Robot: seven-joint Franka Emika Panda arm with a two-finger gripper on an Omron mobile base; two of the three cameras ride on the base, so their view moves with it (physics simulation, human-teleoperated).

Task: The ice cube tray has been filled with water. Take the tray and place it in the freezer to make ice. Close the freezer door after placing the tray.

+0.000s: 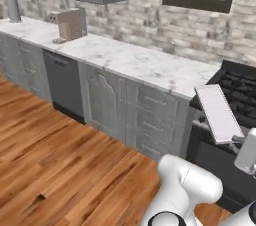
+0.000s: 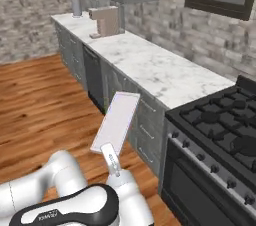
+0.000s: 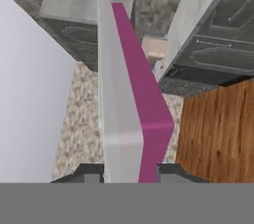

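The ice cube tray point(image 1: 218, 112) is a thin pale slab held in the air in front of the stove, tilted up on its long axis. My gripper point(image 1: 240, 141) is shut on its lower end. From the right base view the tray point(image 2: 116, 120) hangs over the floor beside the lower drawers, with the gripper point(image 2: 107, 149) clamped at its near end. The hand view looks along the tray point(image 3: 124, 94), pale on one face and magenta on the other, rising from between my gripper point(image 3: 130, 173) tips. The freezer and its door are out of view.
A marble counter point(image 1: 130, 60) runs along the brick wall above grey cabinets and a dishwasher point(image 1: 64, 84). A black stove point(image 2: 220, 125) stands at the right. A coffee machine point(image 1: 70, 24) sits on the counter. Wood floor point(image 1: 55, 165) lies open to the left.
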